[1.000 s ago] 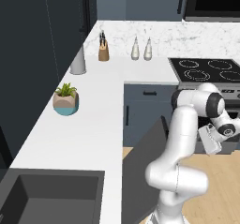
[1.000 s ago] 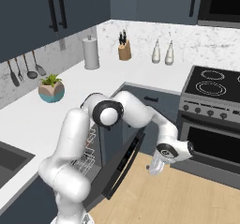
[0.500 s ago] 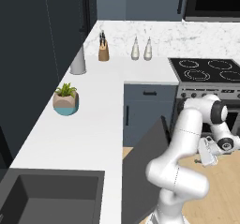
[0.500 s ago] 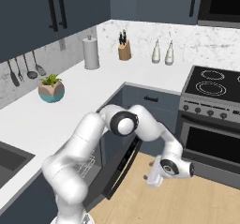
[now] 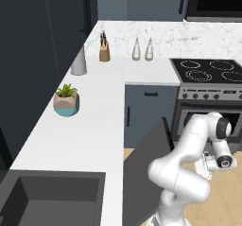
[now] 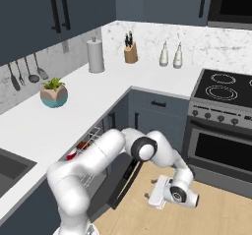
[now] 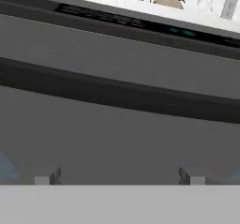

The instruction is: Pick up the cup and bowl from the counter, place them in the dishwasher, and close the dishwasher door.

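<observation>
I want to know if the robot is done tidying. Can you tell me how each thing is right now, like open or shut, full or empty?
Dishwasher door: part open, tilted up.
Rack: inside the dishwasher, something red in it.
End effector: open, holding nothing, low by the door's outer face.
Oven door: shut.
Cooktop: nothing on it.
Sink: looks empty.
Plant pot: upright on the counter.
</observation>
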Robot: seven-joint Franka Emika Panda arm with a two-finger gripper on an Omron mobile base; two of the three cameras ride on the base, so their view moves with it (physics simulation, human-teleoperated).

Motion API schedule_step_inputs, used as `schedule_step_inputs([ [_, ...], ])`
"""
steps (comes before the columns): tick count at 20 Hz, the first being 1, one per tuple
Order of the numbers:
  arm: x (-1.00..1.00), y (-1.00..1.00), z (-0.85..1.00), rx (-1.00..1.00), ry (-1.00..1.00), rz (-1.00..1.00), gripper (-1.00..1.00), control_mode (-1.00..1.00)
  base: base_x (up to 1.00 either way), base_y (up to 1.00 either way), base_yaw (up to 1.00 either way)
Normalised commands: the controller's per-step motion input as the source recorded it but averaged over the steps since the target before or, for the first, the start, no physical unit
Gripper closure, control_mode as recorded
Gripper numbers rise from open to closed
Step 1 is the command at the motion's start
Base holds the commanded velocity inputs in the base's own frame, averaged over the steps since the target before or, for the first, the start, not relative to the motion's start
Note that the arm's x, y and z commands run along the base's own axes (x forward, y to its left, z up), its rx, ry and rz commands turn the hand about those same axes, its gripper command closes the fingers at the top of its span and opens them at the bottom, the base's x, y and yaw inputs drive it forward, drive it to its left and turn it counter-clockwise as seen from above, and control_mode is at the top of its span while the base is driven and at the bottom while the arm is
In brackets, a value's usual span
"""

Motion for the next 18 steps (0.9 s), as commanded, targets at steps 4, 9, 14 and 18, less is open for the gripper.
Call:
schedule_step_inputs([
  [4,0.21,0.65,-0.41,0.22,-0.02,0.13,-1.00,-1.00,0.00,0.00,0.00],
  [9,0.34,0.88,-0.20,0.17,0.00,0.19,-1.00,-1.00,0.00,0.00,0.00],
  [14,0.27,0.88,0.00,0.13,-0.02,0.17,-1.00,-1.00,0.00,0.00,0.00],
  [18,0.11,0.92,0.16,0.13,-0.05,0.14,-1.00,-1.00,0.00,0.00,0.00],
])
